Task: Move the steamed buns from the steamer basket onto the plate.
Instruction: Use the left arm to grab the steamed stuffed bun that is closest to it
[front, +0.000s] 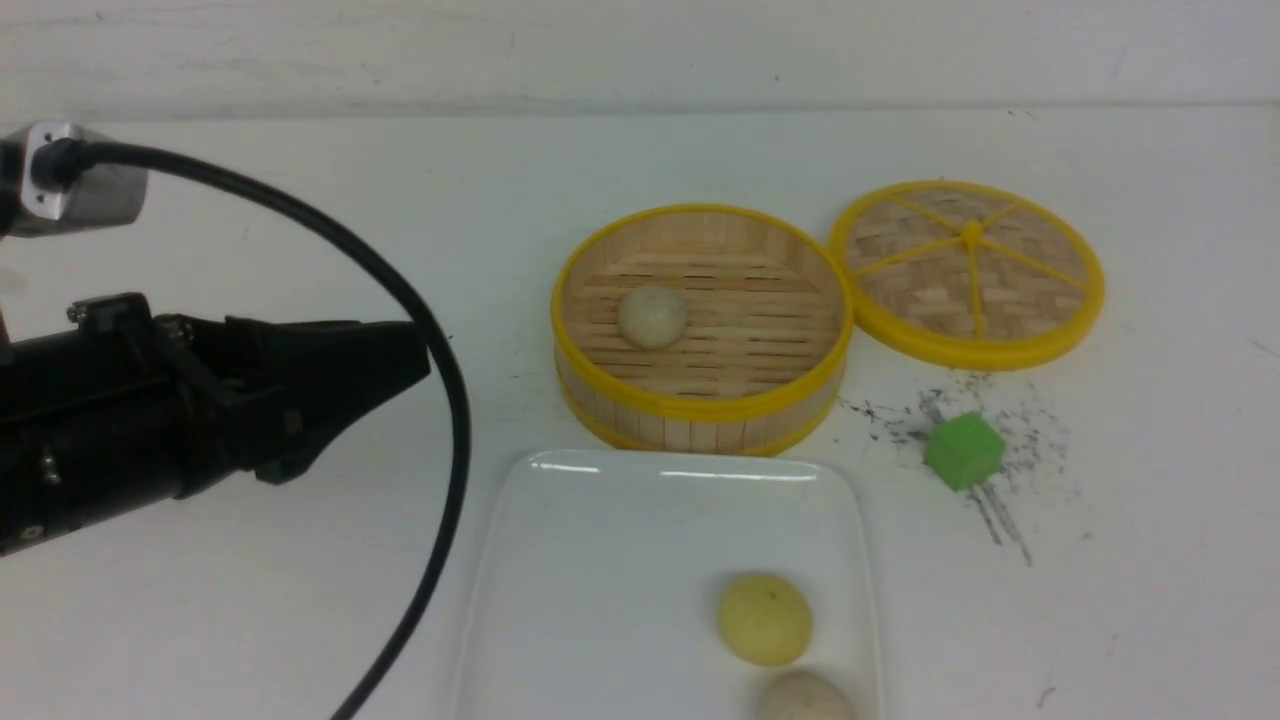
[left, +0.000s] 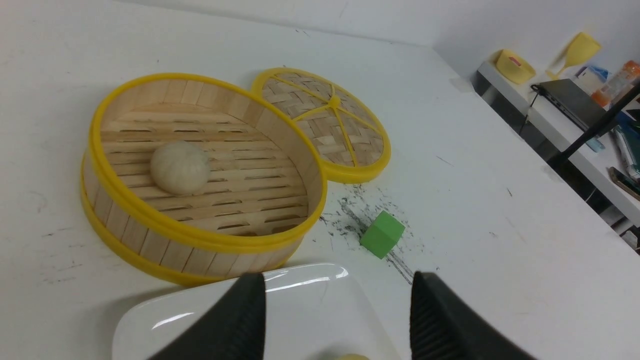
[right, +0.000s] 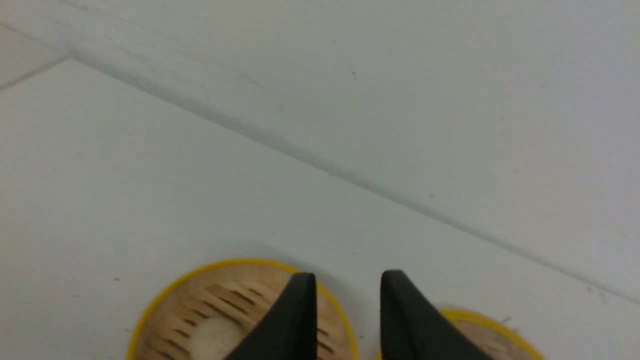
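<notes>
Front view: one bun (front: 652, 316) in basket (front: 700, 408); left jaws wide, right jaws slightly apart, both empty.

Robot lab, scuffed white table (left: 500, 225), side bench (left: 520, 95) with laptop (left: 575, 102), stored clutter

- Front view: from the near side, looking forward and down across the table (front: 1100, 600), wide
- Left wrist view: closer, from near left, facing far right over the plate (left: 165, 315) to the steamer basket (left: 200, 235)
- Right wrist view: faces the far wall; basket shared by all three
</notes>
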